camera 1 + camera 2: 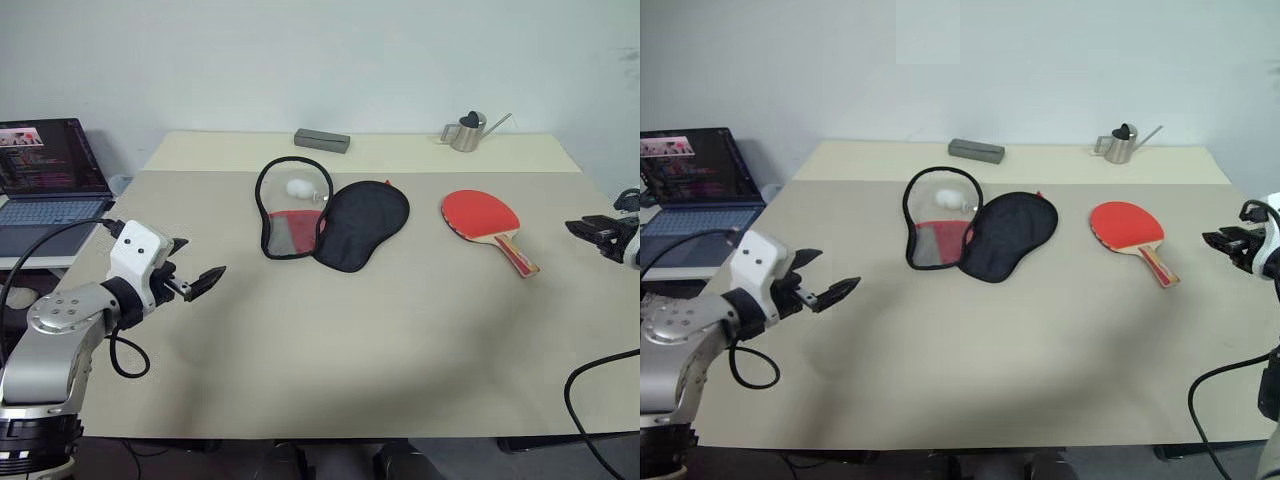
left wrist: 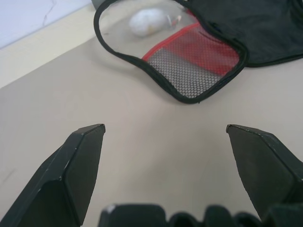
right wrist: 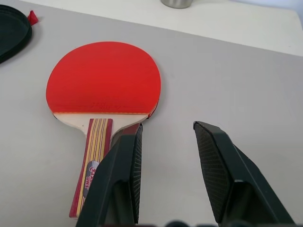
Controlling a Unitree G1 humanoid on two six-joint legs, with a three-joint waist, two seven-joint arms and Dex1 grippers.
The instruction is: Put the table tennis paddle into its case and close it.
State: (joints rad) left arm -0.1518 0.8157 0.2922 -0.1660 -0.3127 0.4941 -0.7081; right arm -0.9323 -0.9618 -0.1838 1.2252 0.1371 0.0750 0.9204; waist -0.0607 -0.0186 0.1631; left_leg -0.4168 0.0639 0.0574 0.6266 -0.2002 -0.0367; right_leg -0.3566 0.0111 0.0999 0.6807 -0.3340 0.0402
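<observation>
- The table tennis paddle (image 1: 488, 222) lies flat on the worktop (image 1: 330, 350), red face up, at about three o'clock from the case (image 1: 335, 220). The two sit apart.
- The case lies unzipped, its black half folded out and its mesh half showing a white charm (image 1: 300, 187).
- The right end effector (image 3: 165, 142) hovers just beside the paddle's handle, jaws parted and empty.
- The left end effector (image 1: 205, 282) is spread wide and empty, at roughly seven o'clock from the case.
- A good pick, I'd say, means closing across the striped handle, not the rubber.
- The left could then pin the case while the paddle slides in.
- The right end effector is cut off at the edge of the head views.
- Where the zip pull lies is too small to tell.
</observation>
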